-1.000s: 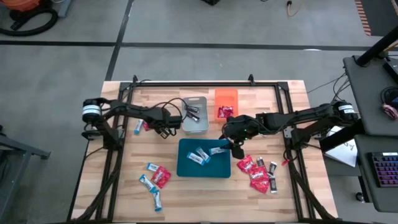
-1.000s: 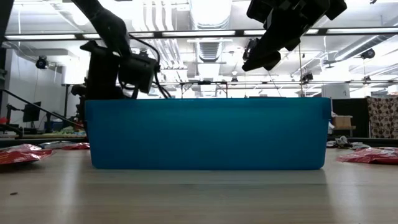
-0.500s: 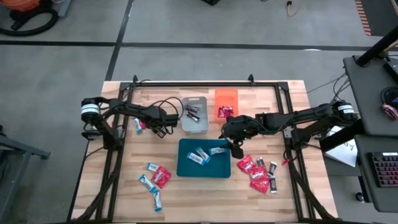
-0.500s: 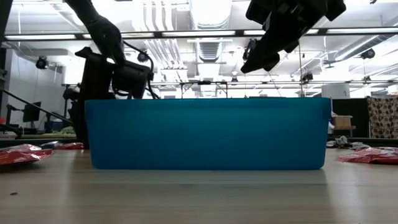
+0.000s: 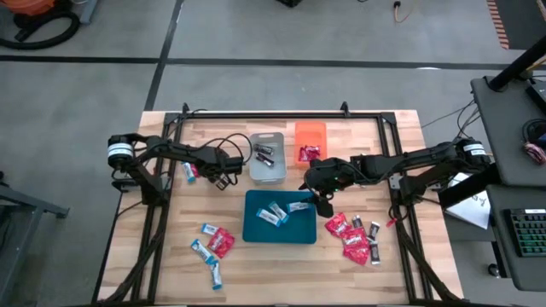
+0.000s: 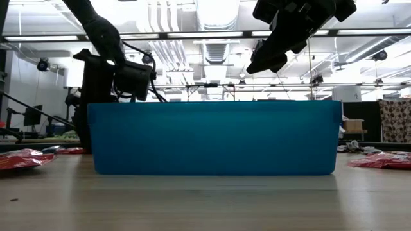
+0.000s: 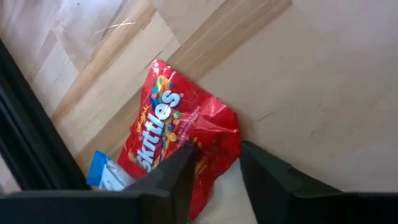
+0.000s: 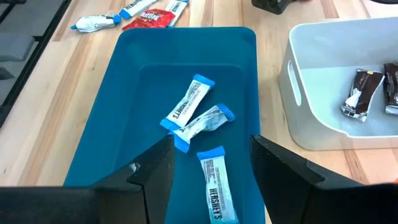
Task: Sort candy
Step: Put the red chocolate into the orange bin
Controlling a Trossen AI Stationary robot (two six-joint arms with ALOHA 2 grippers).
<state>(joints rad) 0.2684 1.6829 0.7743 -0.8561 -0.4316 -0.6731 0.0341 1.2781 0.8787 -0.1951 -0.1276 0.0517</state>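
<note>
A red candy packet (image 7: 180, 134) lies flat on the wood at the table's far left, with a blue-and-white bar (image 7: 102, 174) beside it. My left gripper (image 7: 217, 171) is down over the packet, tilted steeply, its fingers on either side of the packet's near corner. My right gripper (image 8: 211, 162) hangs open and empty above the blue tray (image 5: 256, 228), near its right far corner (image 5: 322, 198). Three blue-and-white bars (image 8: 189, 109) lie in that tray. My left gripper has the red packet's near corner (image 7: 214, 155) between its two fingers, which come from above, slanting down. One finger (image 7: 183, 177) overlaps the packet's edge. I cannot tell whether the fingers touch it. The packet lies flat on the table.
A grey tray (image 5: 275, 170) holds dark mini bars; an orange tray (image 5: 311, 134) holds a red packet. Loose candy lies near left (image 5: 213, 247) and near right (image 5: 354, 234) of the blue tray. A black frame rail (image 7: 25, 130) runs close by the left gripper.
My left gripper has gone toward the table's left edge and a little down, coming over the red packet. The right arm has kept still.
</note>
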